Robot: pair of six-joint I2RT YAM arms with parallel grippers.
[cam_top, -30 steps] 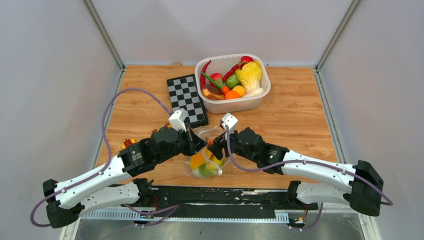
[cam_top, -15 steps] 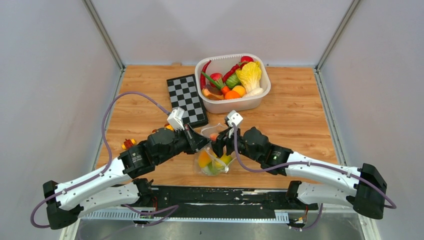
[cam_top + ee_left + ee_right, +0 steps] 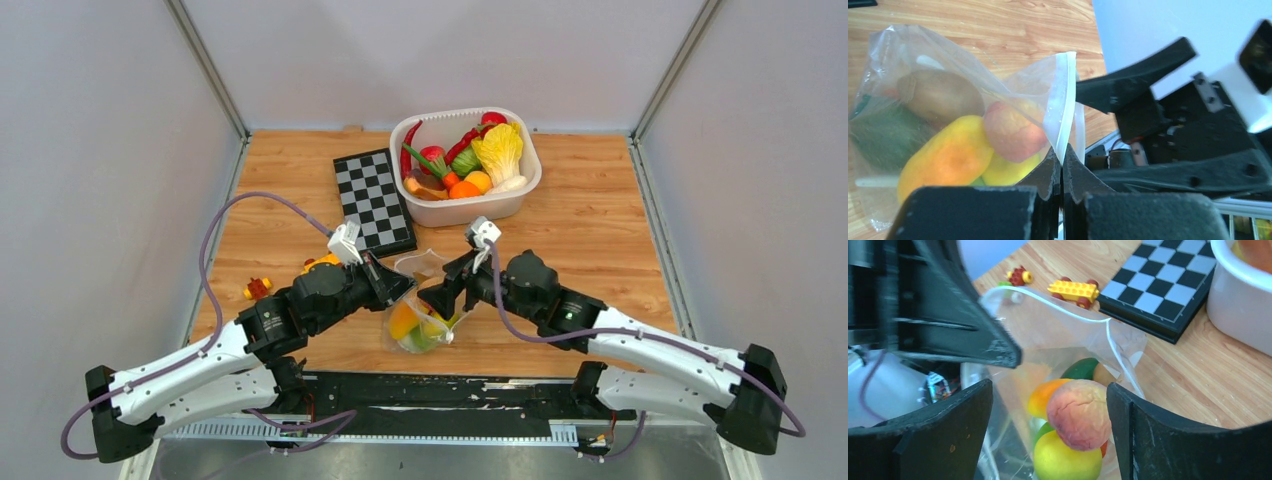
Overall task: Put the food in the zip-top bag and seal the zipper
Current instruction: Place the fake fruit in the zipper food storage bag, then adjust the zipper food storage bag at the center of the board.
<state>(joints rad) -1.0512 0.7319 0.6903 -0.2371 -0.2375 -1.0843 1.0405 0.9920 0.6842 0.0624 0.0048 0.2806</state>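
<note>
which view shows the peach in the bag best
The right wrist view: the peach sits close, sharp and whole in the zip-top bag. The left wrist view shows it hazy behind the plastic, partly hidden by the zipper. In the top view it is mostly hidden by the right gripper.

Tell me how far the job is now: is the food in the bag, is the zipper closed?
Done: several food pieces, a peach among them, lie in the zip-top bag. In hand: the left gripper is shut on the zipper strip; the right gripper stands open over the bag's mouth. Left: more food sits in the white tub, and the zipper is not yet pressed closed.
</note>
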